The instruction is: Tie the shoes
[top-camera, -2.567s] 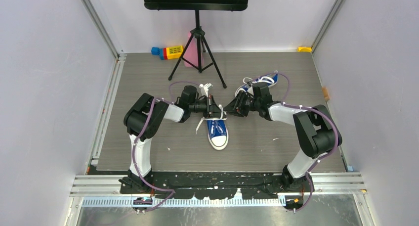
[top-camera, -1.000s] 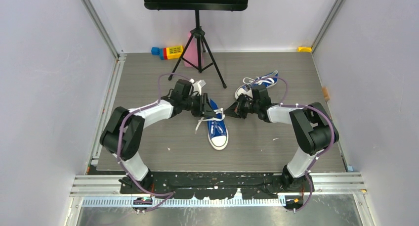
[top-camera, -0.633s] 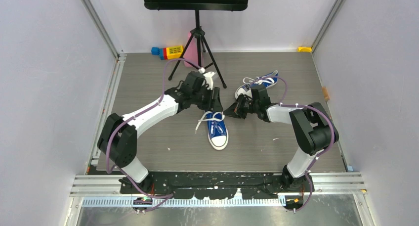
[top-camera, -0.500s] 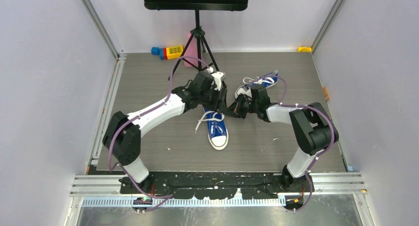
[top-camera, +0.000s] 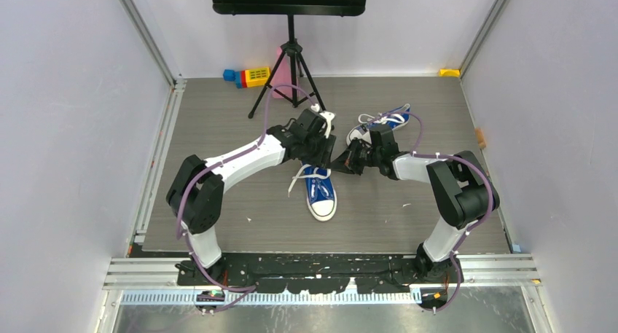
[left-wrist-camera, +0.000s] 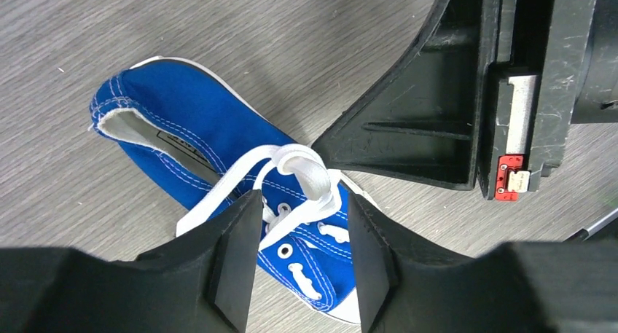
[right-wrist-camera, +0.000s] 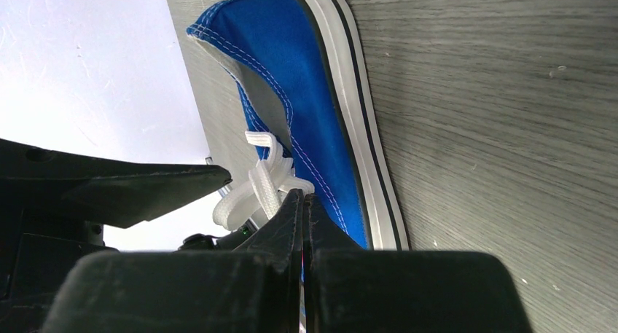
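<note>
The work was at the knotting stage on the near blue canvas sneaker with a white rubber toe cap (top-camera: 321,194). It lay on the grey wood-grain tabletop (top-camera: 218,122) near the centre, toe toward the arms. Its flat white lace (left-wrist-camera: 295,165) was gathered into a small loop or crossing over the top eyelets, not a finished bow.

The right gripper (right-wrist-camera: 302,196) had its fingers pressed together, and the lace ran into their tips, so it appeared to be pinching that strand from the right side of the shoe. The left gripper (left-wrist-camera: 302,198) hung above the tongue with its fingers moderately spread, empty, straddling the loop.

The next move probably called for the left fingers to drop and close on the free part of the lace, with the right holding tension, so that the two strands could be drawn apart.

From above, the left arm reached far and rightward across the table with its wrist bent down over the heel. The right arm was folded inward, low and nearly level.

The second blue sneaker (top-camera: 385,119) lay just beyond the right wrist, its laces loose.
</note>
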